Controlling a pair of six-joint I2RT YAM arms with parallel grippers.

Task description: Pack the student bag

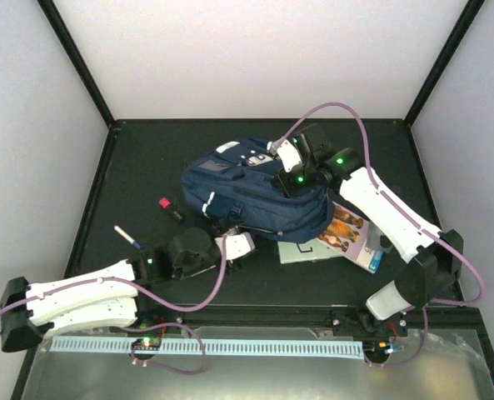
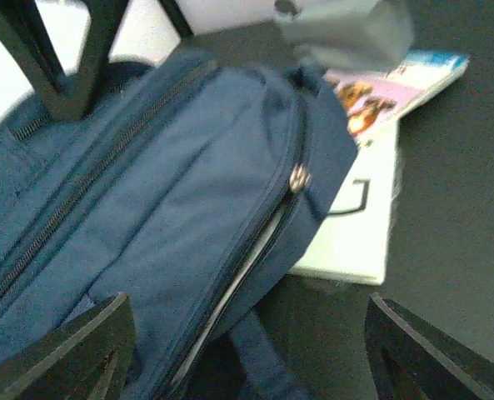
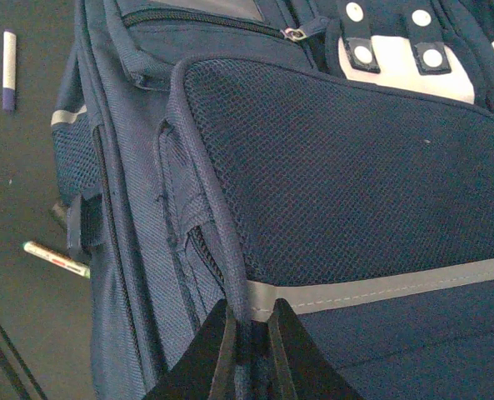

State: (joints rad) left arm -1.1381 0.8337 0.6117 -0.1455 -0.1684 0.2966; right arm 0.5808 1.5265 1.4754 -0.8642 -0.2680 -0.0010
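The student bag (image 1: pixel 247 187), navy blue with a white buckle patch (image 3: pixel 396 62), lies on its side mid-table. My right gripper (image 1: pixel 294 177) is at the bag's far right top. In the right wrist view it (image 3: pixel 248 333) is shut on a piped fabric edge of the bag (image 3: pixel 330 183), beside a grey reflective stripe (image 3: pixel 380 287). My left gripper (image 1: pixel 238 246) is open and empty at the bag's near edge. In the left wrist view it (image 2: pixel 247 358) faces the bag (image 2: pixel 163 208), whose zip is partly open on pale lining (image 2: pixel 245 271), with the zip pull (image 2: pixel 299 177) above.
A colourful book (image 1: pixel 346 232) and a white notebook (image 1: pixel 301 252) lie partly under the bag's right side; both show in the left wrist view (image 2: pixel 396 79) (image 2: pixel 355 233). A red-capped marker (image 1: pixel 170 208) and a white pen (image 1: pixel 127 237) lie left of the bag.
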